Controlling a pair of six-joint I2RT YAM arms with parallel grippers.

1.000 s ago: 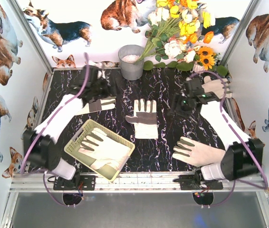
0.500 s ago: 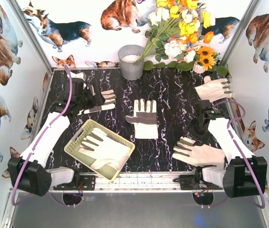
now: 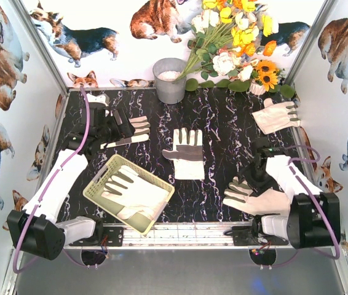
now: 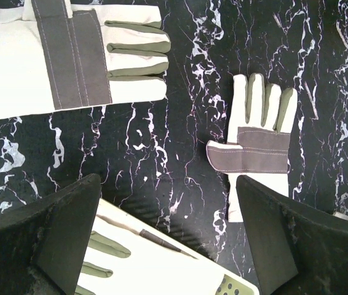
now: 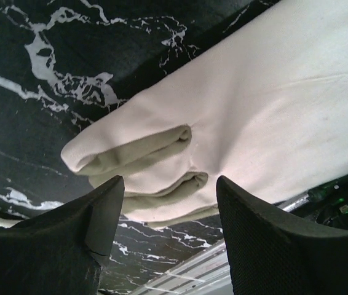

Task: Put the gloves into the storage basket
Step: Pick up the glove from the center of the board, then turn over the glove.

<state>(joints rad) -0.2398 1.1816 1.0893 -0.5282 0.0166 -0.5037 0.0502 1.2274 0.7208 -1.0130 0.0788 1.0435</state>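
The pale yellow-green storage basket sits front left with cream gloves lying in it; its corner shows in the left wrist view. A glove with a grey patch lies mid-table, also in the left wrist view. Another glove lies at the left, and my left gripper hangs open and empty over it. A cream glove lies front right; my right gripper is open just above its fingers, gripper midpoint. One more glove lies back right.
A grey metal bucket stands at the back centre beside a bunch of artificial flowers. Corgi-print walls close in the left, right and back sides. The aluminium table rail runs along the near edge.
My right gripper has moved from beside the back-right glove toward the near edge, down over the front-right glove's fingers. My left gripper has shifted a little toward the near left over the left glove.
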